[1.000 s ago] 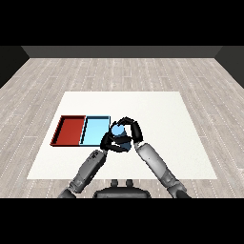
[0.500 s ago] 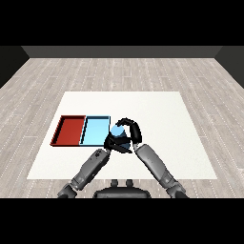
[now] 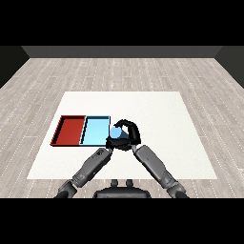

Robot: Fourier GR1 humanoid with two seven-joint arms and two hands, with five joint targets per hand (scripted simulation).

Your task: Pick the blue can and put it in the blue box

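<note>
The blue can [image 3: 116, 132] is held just right of the light blue tray [image 3: 94, 132], close to its right rim. My right hand [image 3: 130, 135] curls round the can from the right and above. My left hand [image 3: 112, 142] lies directly below and against the can, mostly in view, but its state is unclear. The can hides part of the tray's right edge.
A red tray [image 3: 69, 130] lies directly left of the light blue tray, sharing a wall. The white table [image 3: 157, 114] spreads out to the right and behind the hands. Both grey forearms cross the table's front edge.
The right hand with the blue can has shifted a little left, toward the light blue tray's right rim. The left hand has stayed close under it.
</note>
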